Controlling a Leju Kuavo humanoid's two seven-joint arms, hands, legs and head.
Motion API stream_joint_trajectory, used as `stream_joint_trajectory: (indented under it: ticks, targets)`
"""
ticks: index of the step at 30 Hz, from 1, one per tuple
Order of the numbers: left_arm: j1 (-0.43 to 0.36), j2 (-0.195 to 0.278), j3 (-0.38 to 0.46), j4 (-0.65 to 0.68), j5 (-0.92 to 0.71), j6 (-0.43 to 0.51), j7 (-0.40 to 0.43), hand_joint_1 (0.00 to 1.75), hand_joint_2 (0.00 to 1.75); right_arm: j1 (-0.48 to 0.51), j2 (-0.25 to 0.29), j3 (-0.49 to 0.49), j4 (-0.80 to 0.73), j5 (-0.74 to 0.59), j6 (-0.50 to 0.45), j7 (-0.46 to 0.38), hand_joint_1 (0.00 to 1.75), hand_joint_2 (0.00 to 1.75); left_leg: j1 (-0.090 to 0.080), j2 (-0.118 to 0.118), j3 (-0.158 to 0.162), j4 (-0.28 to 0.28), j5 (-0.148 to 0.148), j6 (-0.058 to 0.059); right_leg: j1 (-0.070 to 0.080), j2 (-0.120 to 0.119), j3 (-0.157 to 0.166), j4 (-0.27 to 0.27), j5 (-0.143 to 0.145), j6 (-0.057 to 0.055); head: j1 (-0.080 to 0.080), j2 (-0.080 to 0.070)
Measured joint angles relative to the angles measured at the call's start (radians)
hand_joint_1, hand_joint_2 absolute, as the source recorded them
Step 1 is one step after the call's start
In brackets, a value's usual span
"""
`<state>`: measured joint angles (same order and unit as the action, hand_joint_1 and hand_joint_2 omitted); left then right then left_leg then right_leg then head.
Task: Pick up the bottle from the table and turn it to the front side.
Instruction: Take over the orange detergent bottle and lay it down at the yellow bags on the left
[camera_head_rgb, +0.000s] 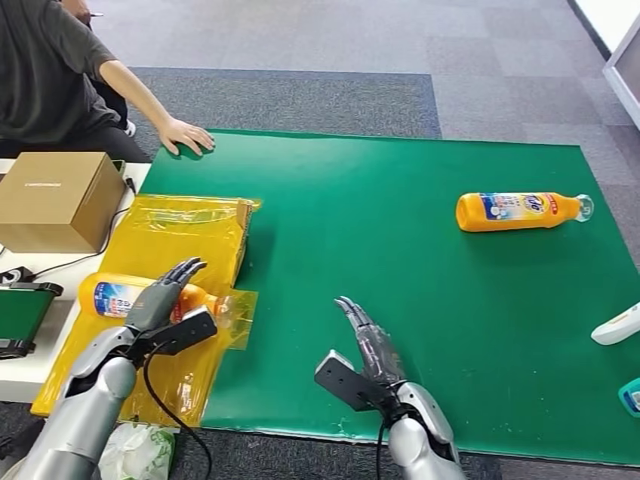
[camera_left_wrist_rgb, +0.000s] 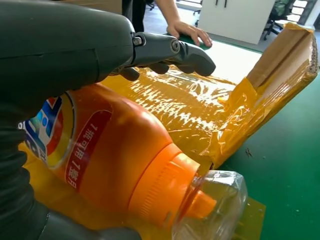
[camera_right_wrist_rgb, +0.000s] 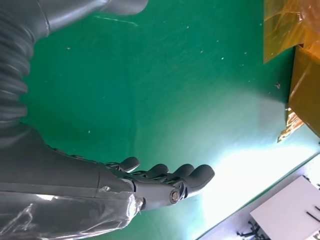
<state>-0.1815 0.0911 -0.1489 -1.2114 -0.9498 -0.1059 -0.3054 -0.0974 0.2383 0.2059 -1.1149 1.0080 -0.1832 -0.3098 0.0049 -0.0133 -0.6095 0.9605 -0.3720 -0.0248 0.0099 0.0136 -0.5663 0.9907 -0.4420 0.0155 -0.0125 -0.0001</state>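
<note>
Left hand (camera_head_rgb: 162, 300) reached over our orange plastic detergent bottle (camera_head_rgb: 113, 297), lying on the yellow film-wrapped flat carton (camera_head_rgb: 177, 230) beside the green mat (camera_head_rgb: 377, 280); whether its fingers gripped, we could not tell. Right hand (camera_head_rgb: 371, 350) hovered spread and empty. We judged lifting and turning still undone.

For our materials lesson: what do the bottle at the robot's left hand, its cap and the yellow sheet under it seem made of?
Orange bottle: probably glossy opaque plastic, with soft highlights.
Clear cap: likely transparent hard plastic; the orange nozzle shows through.
Yellow sheet: seemingly thin plastic film, wrinkled and shiny.
</note>
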Motion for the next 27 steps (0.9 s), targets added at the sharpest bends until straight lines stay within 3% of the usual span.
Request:
stream_joint_trajectory:
  ticks: [8, 15, 17, 21, 27]
  targets:
    - [-0.032, 0.051, -0.056, 0.045, 0.056, -0.001, -0.002, 0.00, 1.75, -0.019, 0.001, 0.014, 0.033, -0.014, -0.005, 0.000, 0.00, 1.75, 0.000, 0.000, 0.001, 0.000, 0.000, 0.000, 0.000, 0.000, 0.001, 0.000, 0.000, 0.000, 0.000, 0.000]
    - [0.021, 0.055, -0.072, -0.001, 0.034, 0.108, 0.006, 0.00, 1.75, -0.018, 0.002, 0.013, 0.043, -0.024, -0.019, 0.017, 0.00, 1.75, 0.000, 0.000, 0.001, 0.000, 0.000, 0.000, 0.000, 0.000, 0.000, 0.001, 0.000, 0.000, 0.000, 0.000]
    - [0.047, 0.033, -0.062, -0.041, 0.022, 0.167, -0.013, 0.00, 1.75, -0.013, 0.002, 0.010, 0.043, -0.019, -0.022, 0.026, 0.00, 1.75, 0.000, 0.000, 0.001, 0.000, 0.000, 0.000, 0.000, 0.000, -0.001, 0.001, 0.000, 0.000, 0.000, 0.000]
    - [0.111, -0.055, -0.012, -0.204, 0.050, 0.275, -0.105, 0.00, 1.75, 0.000, 0.002, 0.004, 0.037, -0.005, -0.026, 0.043, 0.00, 1.75, 0.000, 0.000, -0.002, 0.000, 0.000, 0.000, -0.001, 0.000, -0.003, 0.000, 0.000, 0.000, 0.000, 0.000]
    - [0.214, -0.184, 0.083, -0.458, 0.295, 0.256, -0.309, 0.00, 1.75, 0.012, 0.001, -0.002, 0.012, 0.007, -0.027, 0.065, 0.00, 1.75, 0.000, 0.001, -0.003, 0.000, -0.001, 0.000, -0.001, 0.001, -0.004, 0.000, 0.000, 0.001, 0.000, 0.000]
